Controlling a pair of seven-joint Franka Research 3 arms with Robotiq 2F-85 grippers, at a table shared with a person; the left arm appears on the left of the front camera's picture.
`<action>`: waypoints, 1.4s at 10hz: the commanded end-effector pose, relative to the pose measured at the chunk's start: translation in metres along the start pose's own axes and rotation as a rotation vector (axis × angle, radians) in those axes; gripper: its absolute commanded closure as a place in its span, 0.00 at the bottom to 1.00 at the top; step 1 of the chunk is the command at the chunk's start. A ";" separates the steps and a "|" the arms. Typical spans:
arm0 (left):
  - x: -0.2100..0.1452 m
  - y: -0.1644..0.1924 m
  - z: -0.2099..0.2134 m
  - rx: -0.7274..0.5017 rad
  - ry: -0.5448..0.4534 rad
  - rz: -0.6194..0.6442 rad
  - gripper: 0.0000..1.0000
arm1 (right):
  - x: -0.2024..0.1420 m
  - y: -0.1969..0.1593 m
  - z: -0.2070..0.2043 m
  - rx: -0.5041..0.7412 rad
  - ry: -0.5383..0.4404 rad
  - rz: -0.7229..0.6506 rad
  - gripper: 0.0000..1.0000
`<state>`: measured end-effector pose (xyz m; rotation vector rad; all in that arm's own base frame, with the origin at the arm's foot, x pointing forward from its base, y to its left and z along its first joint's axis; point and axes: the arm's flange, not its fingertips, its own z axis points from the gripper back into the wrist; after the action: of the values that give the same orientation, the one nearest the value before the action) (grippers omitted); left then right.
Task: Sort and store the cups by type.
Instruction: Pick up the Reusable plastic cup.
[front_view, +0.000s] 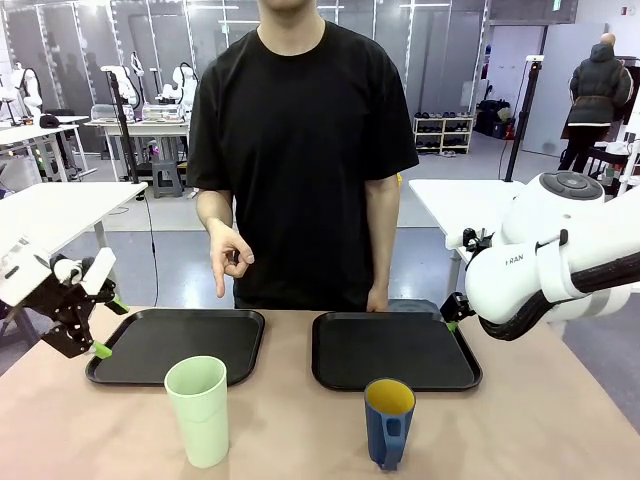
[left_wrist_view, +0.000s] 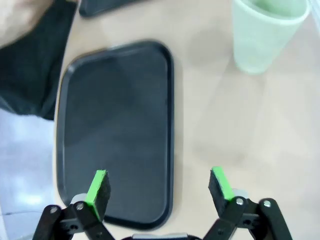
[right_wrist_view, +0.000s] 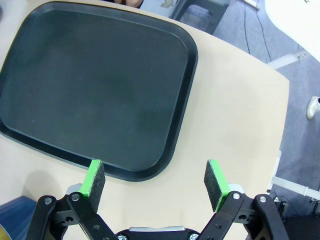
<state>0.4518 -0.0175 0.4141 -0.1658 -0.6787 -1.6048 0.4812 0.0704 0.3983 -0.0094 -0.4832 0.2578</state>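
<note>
Both trays are sitting empty side by side, a narrow strip of table (front_view: 300, 440) showing between them. The tumbler (front_view: 197, 410) is standing upright on bare wood in front of the left tray (front_view: 178, 345). The mug (front_view: 389, 420) is standing in front of the right tray (front_view: 395, 350), well apart from the tumbler.

The left gripper (left_wrist_view: 160, 185) is hanging spread wide and holding nothing. One pad is lying over the left tray's outer end and the other over bare table. The right gripper (right_wrist_view: 155, 177) is also gaping empty, straddling the right tray's rim near a corner.

The person's hand (front_view: 230, 258) is pointing down above the left tray. The right arm (front_view: 560, 270) is showing the letters "FRAN". The tabletop is pale wood, and white tables are standing behind on a grey floor.
</note>
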 end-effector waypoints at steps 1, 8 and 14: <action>-0.004 0.010 0.024 0.003 -0.131 -0.005 0.00 | -0.002 0.000 -0.001 -0.001 0.000 0.005 0.00; -0.021 0.004 0.065 -0.087 -0.491 0.024 0.00 | -0.002 0.000 -0.001 -0.001 0.000 0.005 0.00; -0.035 0.018 0.027 -0.052 -0.568 -0.023 0.00 | -0.002 0.000 -0.001 -0.001 0.000 0.005 0.00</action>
<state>0.4430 0.0184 0.4416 -0.6180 -0.9860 -1.5791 0.4812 0.0705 0.3981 -0.0094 -0.4829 0.2579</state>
